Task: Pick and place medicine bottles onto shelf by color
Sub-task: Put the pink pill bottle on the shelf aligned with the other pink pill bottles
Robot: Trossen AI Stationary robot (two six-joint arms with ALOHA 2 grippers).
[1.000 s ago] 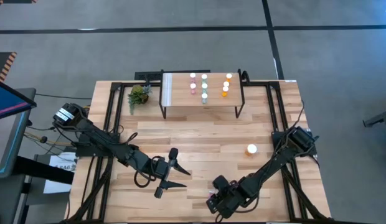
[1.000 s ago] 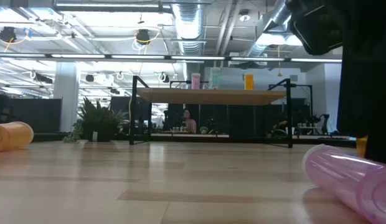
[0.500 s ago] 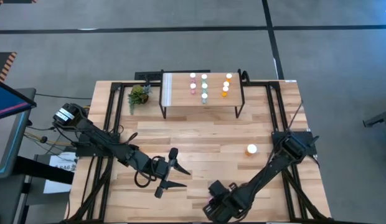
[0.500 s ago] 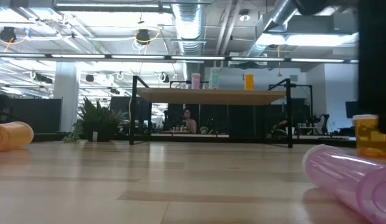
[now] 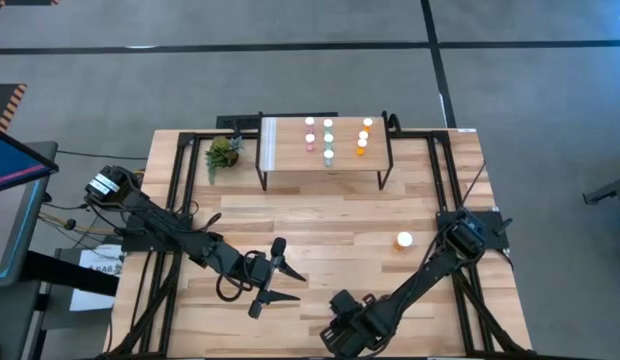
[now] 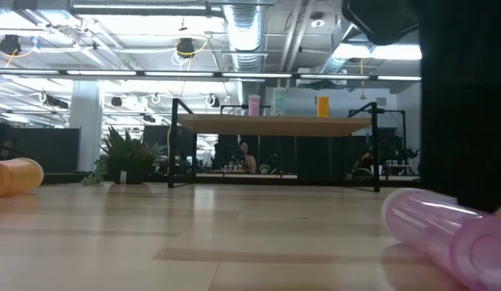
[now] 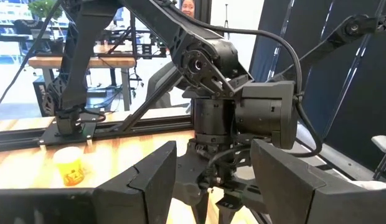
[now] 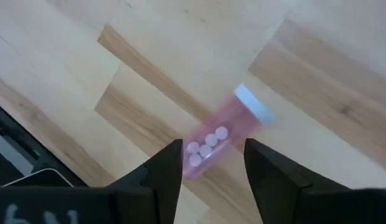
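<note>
Right gripper (image 8: pixel 208 167) spread over pink bottle (image 8: pixel 225 138) lying on surface (image 8: pixel 317 87), pills inside; left gripper (image 5: pixel 273 270) spread, empty.

I see bare planks across the middle of the light wooden tabletop (image 5: pixel 330 215), wide enough to pass. The low wood-topped shelf (image 5: pixel 290 150) and small green plant (image 5: pixel 223 152) block the upper edge; an upright orange bottle (image 5: pixel 404 240) stands right of centre.
</note>
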